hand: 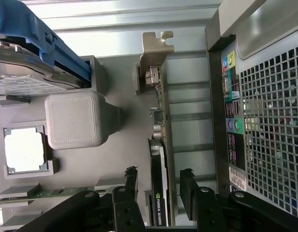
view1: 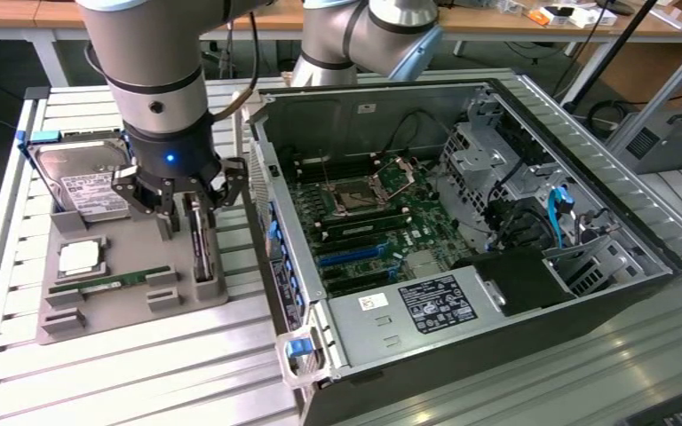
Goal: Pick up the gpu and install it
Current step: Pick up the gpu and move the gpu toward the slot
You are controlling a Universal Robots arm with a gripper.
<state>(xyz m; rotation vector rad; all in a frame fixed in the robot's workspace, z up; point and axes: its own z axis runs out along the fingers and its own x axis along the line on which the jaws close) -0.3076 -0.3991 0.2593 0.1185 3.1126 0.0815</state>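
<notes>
Exterior view: my jaws are part open, low over the gpu (view1: 203,253), which stands on edge in the grey holder (view1: 187,306) on the counter (view1: 139,382). Its long axis runs 12-to-6 o'clock, with the PC case (view1: 365,324) wall close at 3 and the hard drive (view1: 81,182) at 10. Wrist view: the gpu (hand: 158,164) sits between my jaws with a gap on each side, nothing gripped, silver bracket (hand: 156,46) at the far end; room is tight on the case side.

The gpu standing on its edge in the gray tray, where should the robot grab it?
Probably by its long top edge, coming straight down. The gpu is thin and stands upright in the gray tray, so its two flat faces are free to pinch. The open gripper straddles it, away from the metal bracket.
</notes>
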